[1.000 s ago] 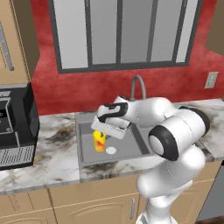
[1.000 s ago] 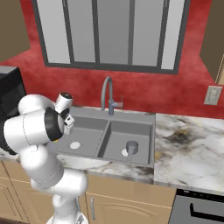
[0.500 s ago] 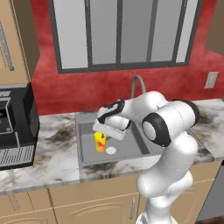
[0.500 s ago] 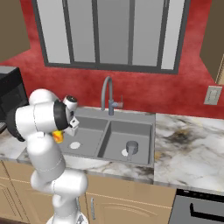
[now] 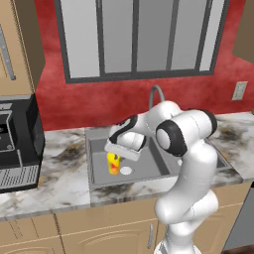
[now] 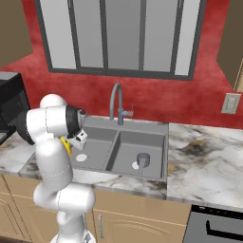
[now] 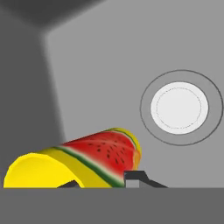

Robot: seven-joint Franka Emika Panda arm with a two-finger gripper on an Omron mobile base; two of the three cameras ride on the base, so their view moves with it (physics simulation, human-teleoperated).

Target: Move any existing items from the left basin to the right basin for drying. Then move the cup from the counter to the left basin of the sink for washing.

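The jaws pinch the cup (image 7: 94, 159), their 2 dark tips at its yellow wall just above its watermelon print. In the left base view the gripper (image 5: 120, 150) holds the cup (image 5: 113, 163) upright over the left basin (image 5: 154, 161), just beside the round white drain disc (image 5: 126, 171). In the right base view a grey cup-like item (image 6: 143, 161) sits in the right basin (image 6: 152, 147). The marble desk (image 5: 64, 173) surrounds the sink (image 6: 102, 126), with the gooseneck faucet (image 6: 115, 102) behind the basins.
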